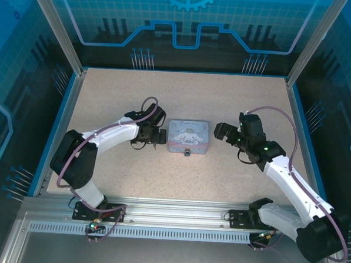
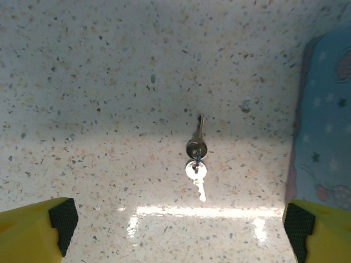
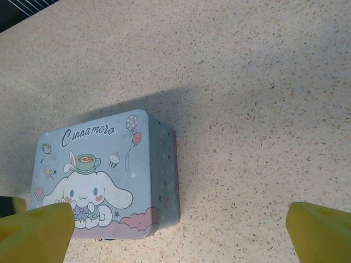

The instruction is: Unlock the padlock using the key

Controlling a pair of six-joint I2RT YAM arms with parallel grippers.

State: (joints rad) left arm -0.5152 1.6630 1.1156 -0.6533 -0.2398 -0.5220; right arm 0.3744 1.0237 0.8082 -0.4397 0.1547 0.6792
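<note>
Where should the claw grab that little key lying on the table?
Probably by the round head of the key, its widest part. It lies flat on the table, lengthwise between the open fingers of the left gripper, so coming straight down from above and pinching its side edges looks best. A second key is linked to it.

Left gripper (image 1: 156, 136) — fingers (image 2: 33, 230) spread wide; right gripper (image 1: 221, 132) likewise.

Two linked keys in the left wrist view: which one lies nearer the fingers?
The brighter silver key, its blade pointing toward the left gripper; the darker key lies beyond it and points away.
</note>
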